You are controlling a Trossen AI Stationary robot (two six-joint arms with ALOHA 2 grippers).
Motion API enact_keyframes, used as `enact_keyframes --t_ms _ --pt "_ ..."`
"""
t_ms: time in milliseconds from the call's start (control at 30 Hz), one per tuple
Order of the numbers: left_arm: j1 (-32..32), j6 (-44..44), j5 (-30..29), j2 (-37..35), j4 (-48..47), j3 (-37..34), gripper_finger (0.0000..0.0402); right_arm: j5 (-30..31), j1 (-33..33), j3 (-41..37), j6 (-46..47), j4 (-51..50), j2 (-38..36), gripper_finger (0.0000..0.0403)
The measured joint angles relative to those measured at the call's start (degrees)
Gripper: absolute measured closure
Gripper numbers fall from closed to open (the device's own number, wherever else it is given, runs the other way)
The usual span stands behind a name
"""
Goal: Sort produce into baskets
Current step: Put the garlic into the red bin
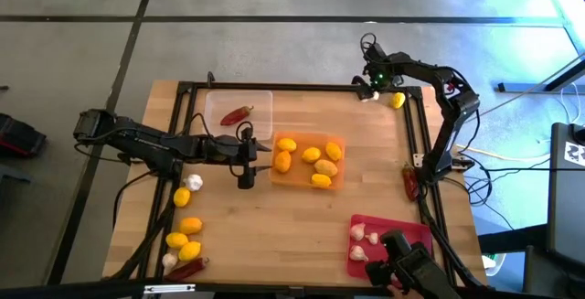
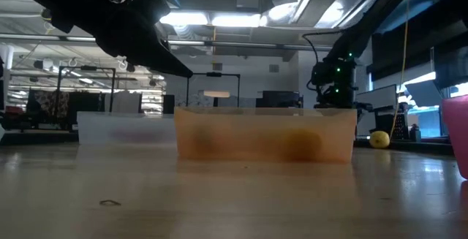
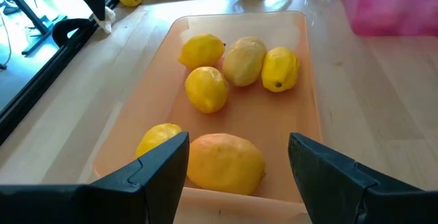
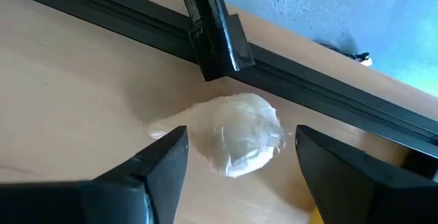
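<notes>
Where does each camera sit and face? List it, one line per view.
High: overhead, straight down on the table; both arms show.
Low: table height, facing the orange tray.
Left wrist: behind the open left gripper, over the lemons.
Right wrist: behind the open right gripper, around a garlic bulb.
Shared: the orange tray.

I see yellow lemons point(image 3: 206, 89) in my orange tray point(image 1: 308, 161), and one dark red chili pepper point(image 1: 236, 114) in the clear tray point(image 1: 239, 112). The red-pink tray point(image 1: 388, 242) holds whitish garlic bulbs point(image 1: 358, 233). Between my dark right gripper's fingers lies a white papery garlic bulb point(image 4: 238, 134). The table point(image 1: 274, 226) is pale wood, framed in black. The red thing on the right rail point(image 1: 410, 182) is probably another chili.
</notes>
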Motion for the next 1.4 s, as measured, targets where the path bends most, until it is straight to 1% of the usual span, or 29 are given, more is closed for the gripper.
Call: enact_keyframes --t_ms 100,167,233,433,500,567,733,933,1067,1167,1300,1400 --pt "0.00 0.00 0.00 0.00 0.02 0.00 0.0155 -0.01 0.00 0.00 -0.18 0.40 1.20 0.0157" --pt "0.00 0.21 0.00 -0.01 0.02 0.00 0.0155 -0.02 0.00 0.00 -0.81 0.63 1.42 0.0173" --pt "0.00 0.30 0.00 0.00 0.02 0.00 0.0155 0.03 0.00 0.00 -1.32 0.62 1.45 0.0195" --pt "0.00 0.26 0.00 0.00 0.02 0.00 0.0155 0.46 0.02 0.08 -2.23 0.08 1.42 0.0278" --pt "0.00 0.26 0.00 0.00 0.02 0.00 0.0155 -0.52 0.07 0.08 -2.95 -0.56 0.97 0.0297" --pt "0.00 0.28 0.00 0.00 0.03 0.00 0.0155 -2.14 0.47 -0.05 -3.19 -1.41 0.04 0.0308" --pt "0.00 0.46 0.00 0.00 0.07 0.00 0.0155 -2.33 1.76 -0.05 -4.56 -4.97 -5.91 0.0310" --pt "0.00 -0.31 0.00 0.00 0.07 0.00 0.0155 -1.97 6.84 0.00 -4.61 -10.53 -15.39 0.0307" --pt "0.00 -2.08 0.00 0.00 0.07 -0.02 0.0155 -1.97 12.40 -0.01 -4.41 -14.31 -21.74 0.0306" --pt "0.00 -2.24 0.00 0.00 0.07 0.00 0.0155 -1.99 17.43 0.00 -2.43 -17.45 -25.82 0.0306" --pt "-0.03 -3.78 0.00 0.00 0.07 0.00 0.0155 -1.97 25.32 0.00 1.61 -21.02 -30.60 0.0306" --pt "-0.11 -6.87 0.00 0.00 0.44 0.00 0.0155 -1.97 32.04 0.00 6.22 -23.32 -33.26 0.0306"
